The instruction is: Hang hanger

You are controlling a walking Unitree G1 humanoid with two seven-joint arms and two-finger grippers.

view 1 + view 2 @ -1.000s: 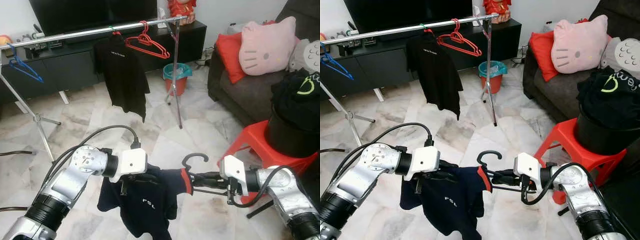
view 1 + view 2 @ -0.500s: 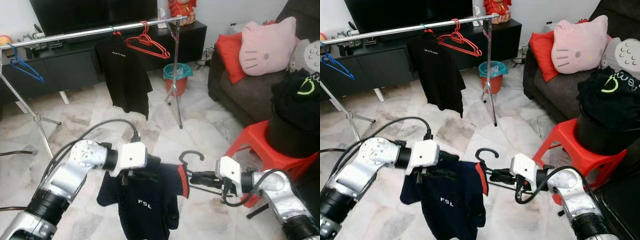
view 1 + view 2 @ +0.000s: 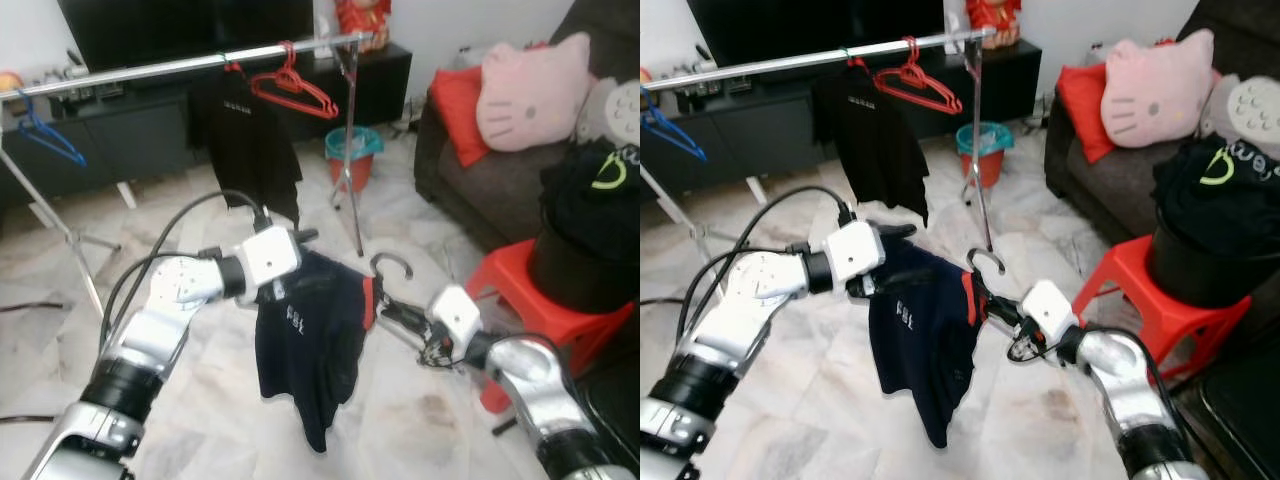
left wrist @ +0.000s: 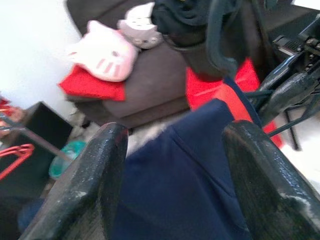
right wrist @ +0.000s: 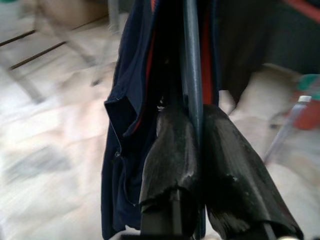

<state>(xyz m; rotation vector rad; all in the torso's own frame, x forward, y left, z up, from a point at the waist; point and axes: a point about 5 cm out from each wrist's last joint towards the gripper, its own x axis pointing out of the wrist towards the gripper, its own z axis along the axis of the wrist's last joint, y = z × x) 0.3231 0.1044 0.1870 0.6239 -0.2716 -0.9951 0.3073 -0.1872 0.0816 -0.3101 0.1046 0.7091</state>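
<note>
**Hanger held by the right gripper**

The dark hanger (image 3: pixel 985 262), draped with a navy shirt (image 3: pixel 920 335), was clamped by the closed right gripper (image 3: pixel 1002 310). The shirt's shoulder was straddled by the spread fingers of the left gripper (image 3: pixel 902 258), below the clothes rail (image 3: pixel 820 58).

Silver arms (image 3: pixel 150 340); white wrists; black cables.

Ahead of me I see a black TV cabinet (image 3: pixel 150 130) against the wall, with a teal-and-red bucket (image 3: pixel 352 152) on the marble floor (image 3: pixel 190 230) near it. To my right sits a dark sofa (image 3: pixel 470 170) holding a pink cat-face cushion (image 3: pixel 525 90) that leans against a red pillow (image 3: pixel 455 105). Near the sofa, a red plastic stool (image 3: pixel 520 290) carries a black bin (image 3: pixel 585 265) draped with dark clothing (image 3: pixel 595 185).
</note>
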